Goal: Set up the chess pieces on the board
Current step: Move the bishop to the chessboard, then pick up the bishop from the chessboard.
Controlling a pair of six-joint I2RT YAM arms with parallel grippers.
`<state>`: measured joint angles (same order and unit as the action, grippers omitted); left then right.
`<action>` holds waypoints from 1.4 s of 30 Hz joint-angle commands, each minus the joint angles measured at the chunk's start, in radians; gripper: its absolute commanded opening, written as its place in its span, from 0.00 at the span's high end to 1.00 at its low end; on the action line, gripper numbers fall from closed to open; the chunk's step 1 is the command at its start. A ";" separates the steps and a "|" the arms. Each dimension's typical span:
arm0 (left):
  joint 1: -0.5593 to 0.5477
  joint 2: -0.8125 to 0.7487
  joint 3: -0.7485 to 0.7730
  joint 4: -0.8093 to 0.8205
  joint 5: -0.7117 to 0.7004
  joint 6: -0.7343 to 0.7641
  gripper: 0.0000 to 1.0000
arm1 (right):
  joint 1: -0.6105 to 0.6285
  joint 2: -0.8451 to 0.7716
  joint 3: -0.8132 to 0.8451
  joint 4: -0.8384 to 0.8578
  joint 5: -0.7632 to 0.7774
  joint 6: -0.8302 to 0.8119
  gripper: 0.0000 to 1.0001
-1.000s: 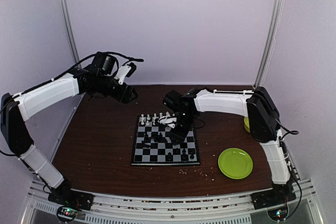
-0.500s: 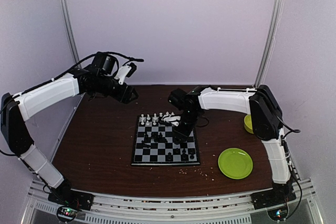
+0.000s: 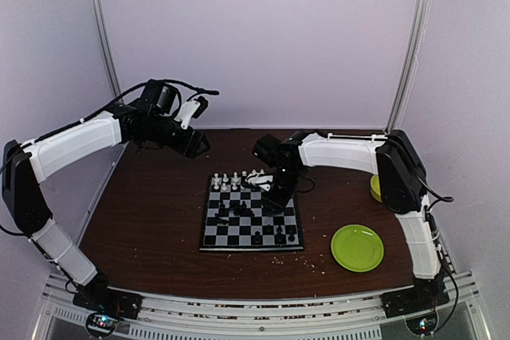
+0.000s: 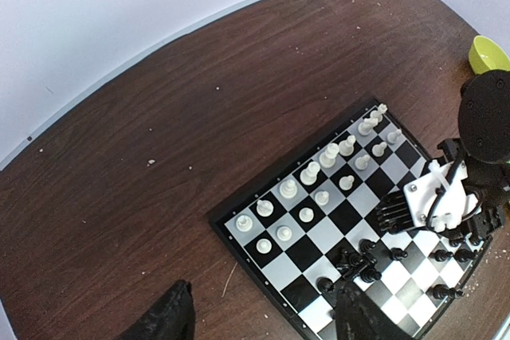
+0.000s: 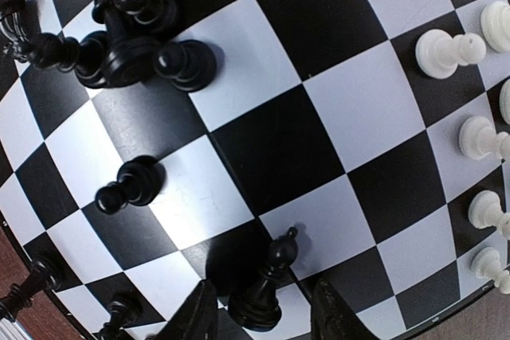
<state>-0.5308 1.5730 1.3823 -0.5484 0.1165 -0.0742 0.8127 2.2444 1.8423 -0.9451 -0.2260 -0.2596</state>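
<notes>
Dark wood table [image 3: 151,220]; board [image 3: 209,236] centre, white chess pieces [image 4: 309,173] ranked far side. Right gripper [image 5: 264,296] spread astride black piece [image 5: 269,272], not yet clamped. Left gripper [image 4: 263,316] released, aloft. Next: close, lift, carry to near rank.

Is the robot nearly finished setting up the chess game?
About halfway. The tiny white plastic chessmen stand in two rows at the far edge of the checkered board. The right end effector straddles one black piece. A jumbled black cluster waits mid-board.
</notes>
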 commanded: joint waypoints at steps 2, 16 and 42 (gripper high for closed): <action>0.004 0.015 0.032 0.012 0.017 -0.011 0.38 | -0.013 0.052 0.028 -0.002 0.027 0.029 0.62; 0.004 0.016 0.037 0.005 0.016 -0.008 0.38 | -0.018 0.017 -0.026 0.010 0.052 0.041 0.64; 0.004 0.024 0.038 0.003 0.023 -0.009 0.38 | -0.025 -0.014 -0.066 0.017 0.054 0.034 0.80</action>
<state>-0.5308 1.5833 1.3861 -0.5507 0.1207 -0.0742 0.7940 2.2292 1.8076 -0.8951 -0.1841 -0.2283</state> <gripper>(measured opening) 0.623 0.227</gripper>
